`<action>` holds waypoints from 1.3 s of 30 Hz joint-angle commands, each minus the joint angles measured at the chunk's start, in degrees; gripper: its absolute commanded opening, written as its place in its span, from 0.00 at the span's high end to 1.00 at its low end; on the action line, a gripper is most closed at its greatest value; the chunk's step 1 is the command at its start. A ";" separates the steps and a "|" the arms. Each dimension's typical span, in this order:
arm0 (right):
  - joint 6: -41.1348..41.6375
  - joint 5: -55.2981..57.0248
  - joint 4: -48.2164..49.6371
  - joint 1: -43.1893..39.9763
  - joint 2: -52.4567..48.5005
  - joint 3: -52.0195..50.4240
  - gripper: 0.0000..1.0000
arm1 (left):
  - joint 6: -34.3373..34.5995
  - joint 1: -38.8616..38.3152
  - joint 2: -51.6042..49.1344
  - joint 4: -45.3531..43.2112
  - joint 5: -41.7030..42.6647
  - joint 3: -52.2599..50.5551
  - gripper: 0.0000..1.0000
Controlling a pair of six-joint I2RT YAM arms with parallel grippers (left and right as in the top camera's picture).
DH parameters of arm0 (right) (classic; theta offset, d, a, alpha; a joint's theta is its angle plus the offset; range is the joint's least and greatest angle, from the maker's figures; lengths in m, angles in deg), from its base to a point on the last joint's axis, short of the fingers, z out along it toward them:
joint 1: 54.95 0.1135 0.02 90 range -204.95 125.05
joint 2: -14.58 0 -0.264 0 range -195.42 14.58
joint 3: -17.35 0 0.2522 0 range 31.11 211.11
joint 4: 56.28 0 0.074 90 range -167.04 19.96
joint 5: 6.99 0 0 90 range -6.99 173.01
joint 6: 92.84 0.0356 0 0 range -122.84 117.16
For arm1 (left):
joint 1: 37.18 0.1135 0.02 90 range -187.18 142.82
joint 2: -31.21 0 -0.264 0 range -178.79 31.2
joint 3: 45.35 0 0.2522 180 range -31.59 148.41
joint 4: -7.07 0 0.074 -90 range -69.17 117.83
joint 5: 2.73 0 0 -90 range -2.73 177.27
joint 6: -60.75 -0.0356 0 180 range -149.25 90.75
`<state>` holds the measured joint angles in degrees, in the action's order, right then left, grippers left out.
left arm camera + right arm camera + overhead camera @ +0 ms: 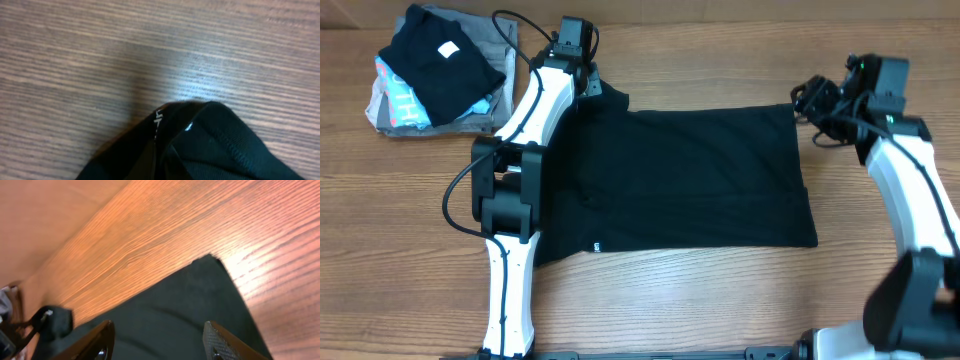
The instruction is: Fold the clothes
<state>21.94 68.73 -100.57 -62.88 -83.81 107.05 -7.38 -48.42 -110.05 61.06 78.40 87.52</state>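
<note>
Jaws of the left gripper (588, 84) are closed together, pinching a small bunch of fabric at the far left corner of the shirt (690, 180). In the left wrist view the black cloth rises in a peak at the bottom edge, with a strip of white lettering (157, 118) along one fold and bare wood grain beyond it. The fingers themselves cannot be made out there against the dark cloth.

Jaws of the right gripper (817, 100) stand apart. In the right wrist view both fingers (220, 342) show at the bottom edge, with the shirt's far right corner lying flat on the wood between and beyond them. The fingertips do not touch the cloth.

From overhead, the shirt lies spread nearly flat in the middle of the wooden worktop (720, 300), between the two arms. Its left part is hidden under the left arm, and a small white mark (596, 246) shows near its near edge.

At the far left corner of the worktop, well apart from the shirt, sits a pile (395, 100) of folded garments: grey and light-blue pieces below, a black piece with a white square label (448, 49) on top.
</note>
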 commanded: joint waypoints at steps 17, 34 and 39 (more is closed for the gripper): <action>-8.57 16.39 -9.62 2.12 -27.39 21.42 0.43 | -1.73 0.00 -0.87 3.58 -0.44 1.38 0.96; -8.07 11.61 -5.31 4.22 -30.77 21.42 0.44 | -1.73 -0.02 -0.87 4.11 -0.28 1.38 0.96; -8.07 11.69 -5.60 4.44 -30.77 21.42 0.48 | -1.73 -0.02 -0.87 4.13 -0.26 1.36 0.96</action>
<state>13.65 80.86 -106.10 -58.64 -114.33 127.01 -8.41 -48.42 -110.05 65.01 78.43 87.57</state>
